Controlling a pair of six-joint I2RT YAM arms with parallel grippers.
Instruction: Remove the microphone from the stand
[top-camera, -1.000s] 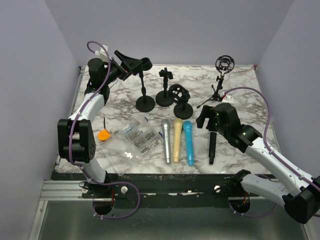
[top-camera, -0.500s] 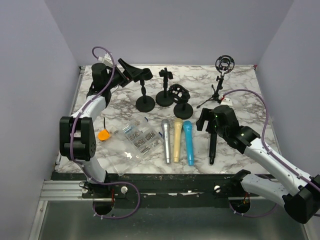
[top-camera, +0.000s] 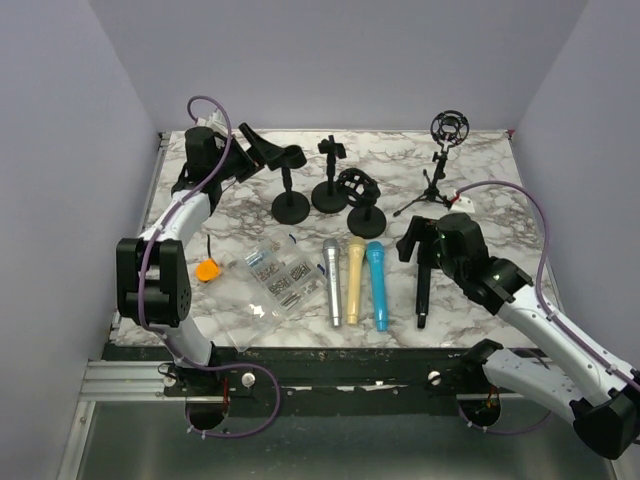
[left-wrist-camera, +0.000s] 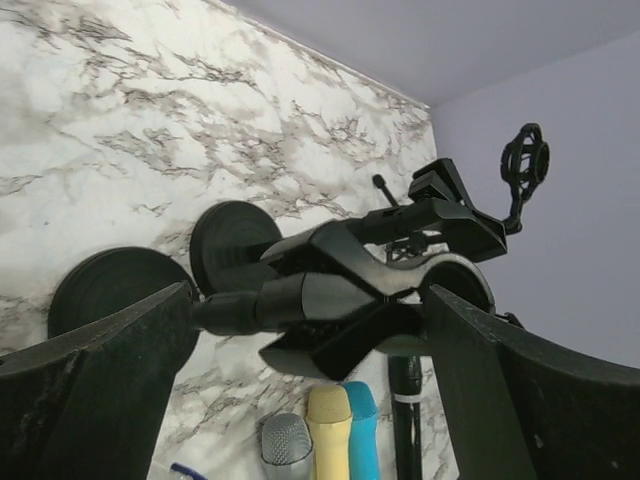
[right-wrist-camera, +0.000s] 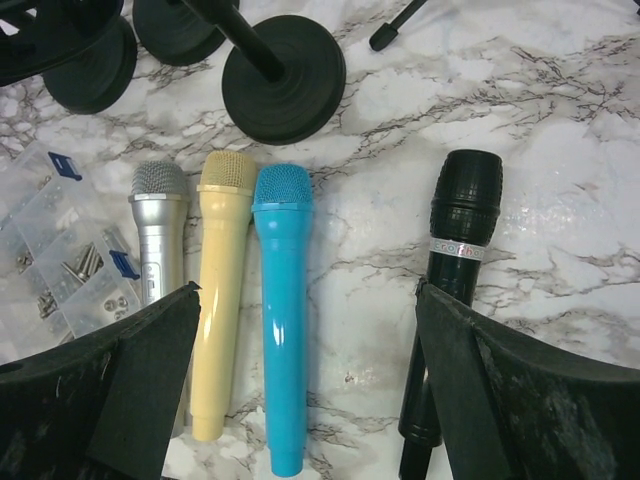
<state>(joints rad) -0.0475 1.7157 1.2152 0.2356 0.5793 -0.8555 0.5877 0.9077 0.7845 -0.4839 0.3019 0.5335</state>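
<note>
The black microphone (top-camera: 424, 285) lies flat on the marble table, out of any stand; it also shows on the right of the wrist view (right-wrist-camera: 455, 270). The nearest stand (top-camera: 290, 205) carries an empty black clip (top-camera: 272, 150) tilted on its post. My left gripper (top-camera: 245, 148) is open around that clip (left-wrist-camera: 340, 300), its fingers (left-wrist-camera: 100, 380) standing wide on either side. My right gripper (top-camera: 418, 248) hovers open over the table (right-wrist-camera: 308, 290), nothing between its fingers; the black microphone lies just beside its right finger (right-wrist-camera: 520, 400).
Silver (top-camera: 331, 280), yellow (top-camera: 354, 280) and blue (top-camera: 378, 285) microphones lie side by side at the front. Two more round-base stands (top-camera: 330, 195) (top-camera: 367, 215) and a tripod stand with shock mount (top-camera: 448, 128) stand behind. A clear screw box (top-camera: 275, 280) and an orange piece (top-camera: 207, 270) lie left.
The clip on the near stand has dropped lower and flatter, with my left gripper following it. My right arm has drifted slightly right and nearer; the black microphone has not moved.
</note>
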